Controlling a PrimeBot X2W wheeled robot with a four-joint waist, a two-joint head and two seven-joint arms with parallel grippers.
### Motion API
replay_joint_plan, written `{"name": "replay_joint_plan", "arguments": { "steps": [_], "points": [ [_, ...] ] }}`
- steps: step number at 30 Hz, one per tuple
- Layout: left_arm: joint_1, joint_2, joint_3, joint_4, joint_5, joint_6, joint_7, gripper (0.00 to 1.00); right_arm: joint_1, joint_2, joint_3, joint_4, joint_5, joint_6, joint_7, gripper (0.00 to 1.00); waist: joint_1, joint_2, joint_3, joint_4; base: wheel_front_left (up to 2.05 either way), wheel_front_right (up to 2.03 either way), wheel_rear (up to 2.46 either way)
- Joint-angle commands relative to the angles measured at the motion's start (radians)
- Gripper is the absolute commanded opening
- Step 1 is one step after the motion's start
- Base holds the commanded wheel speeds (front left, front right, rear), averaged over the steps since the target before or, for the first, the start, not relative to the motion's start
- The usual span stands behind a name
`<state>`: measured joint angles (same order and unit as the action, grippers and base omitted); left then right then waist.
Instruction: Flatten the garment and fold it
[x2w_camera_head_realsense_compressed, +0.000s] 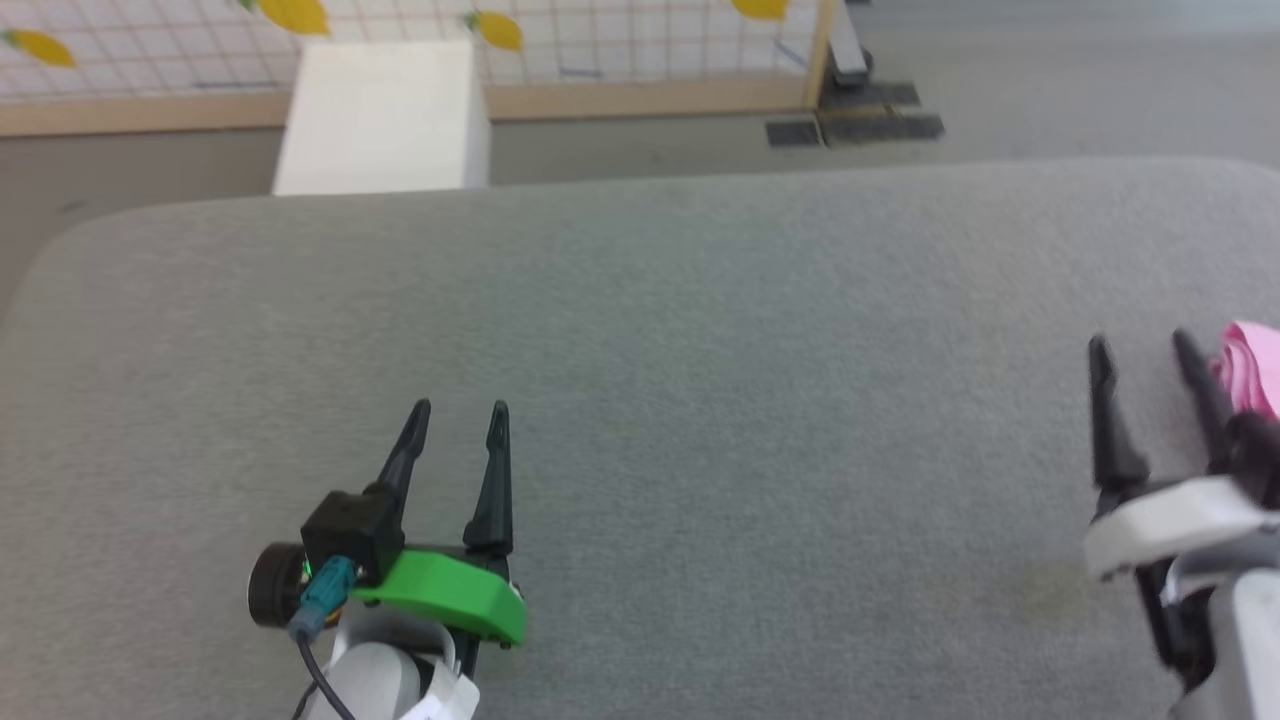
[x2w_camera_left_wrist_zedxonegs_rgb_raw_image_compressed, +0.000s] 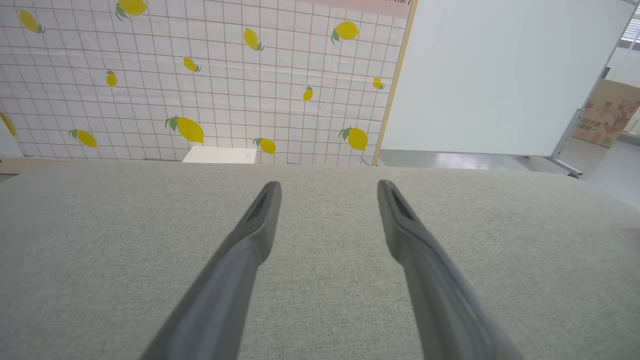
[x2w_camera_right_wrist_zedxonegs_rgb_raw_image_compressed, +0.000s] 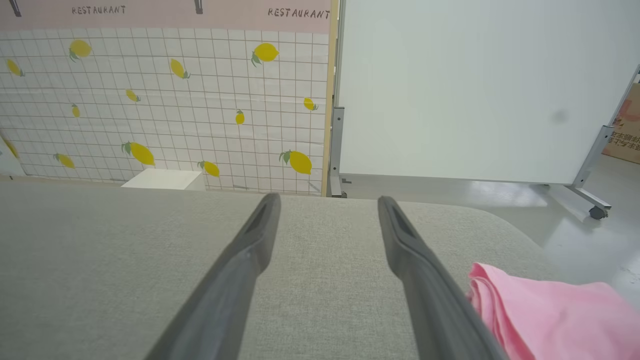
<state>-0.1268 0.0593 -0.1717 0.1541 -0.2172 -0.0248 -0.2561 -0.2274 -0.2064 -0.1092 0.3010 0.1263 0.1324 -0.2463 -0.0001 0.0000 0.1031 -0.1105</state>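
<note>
The pink garment (x2w_camera_head_realsense_compressed: 1252, 370) lies bunched at the right edge of the grey padded table (x2w_camera_head_realsense_compressed: 700, 330), mostly cut off in the head view. The right wrist view shows the garment (x2w_camera_right_wrist_zedxonegs_rgb_raw_image_compressed: 545, 315) folded in layers just right of the right finger. My right gripper (x2w_camera_head_realsense_compressed: 1145, 347) is open beside it, with nothing between its fingers. My left gripper (x2w_camera_head_realsense_compressed: 460, 410) stands open over bare table at the lower left, far from the garment. In the left wrist view the left gripper (x2w_camera_left_wrist_zedxonegs_rgb_raw_image_compressed: 327, 185) has only grey cloth under it.
A white box (x2w_camera_head_realsense_compressed: 385, 115) stands on the floor beyond the table's far edge. Behind it hangs a lemon-print grid backdrop (x2w_camera_left_wrist_zedxonegs_rgb_raw_image_compressed: 200, 80), with a whiteboard on wheels (x2w_camera_right_wrist_zedxonegs_rgb_raw_image_compressed: 475, 90) to the right. A cardboard box (x2w_camera_left_wrist_zedxonegs_rgb_raw_image_compressed: 607, 112) sits far right.
</note>
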Motion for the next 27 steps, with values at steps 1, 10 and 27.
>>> {"name": "replay_joint_plan", "arguments": {
  "steps": [1, 10, 27],
  "points": [
    [0.020, -0.004, 0.001, 0.002, -0.005, 0.000, -0.005, 1.00, 0.038, 0.026, -0.008, -0.033, -0.011, -0.002, 0.001, 1.00, 0.0001, 0.0000, -0.078, 0.074, 0.00, 0.00, 0.00],
    [0.079, -0.007, 0.007, 0.013, -0.006, -0.002, -0.006, 1.00, 0.205, 0.130, -0.034, -0.171, -0.083, -0.002, 0.035, 1.00, 0.0001, 0.0000, -0.109, 0.084, 0.00, 0.00, 0.00],
    [0.093, -0.009, 0.005, 0.036, -0.022, -0.001, -0.006, 1.00, 0.275, 0.156, -0.030, -0.224, -0.084, -0.002, 0.056, 1.00, 0.0001, 0.0000, -0.102, 0.085, 0.00, 0.00, 0.00]
  ]
}}
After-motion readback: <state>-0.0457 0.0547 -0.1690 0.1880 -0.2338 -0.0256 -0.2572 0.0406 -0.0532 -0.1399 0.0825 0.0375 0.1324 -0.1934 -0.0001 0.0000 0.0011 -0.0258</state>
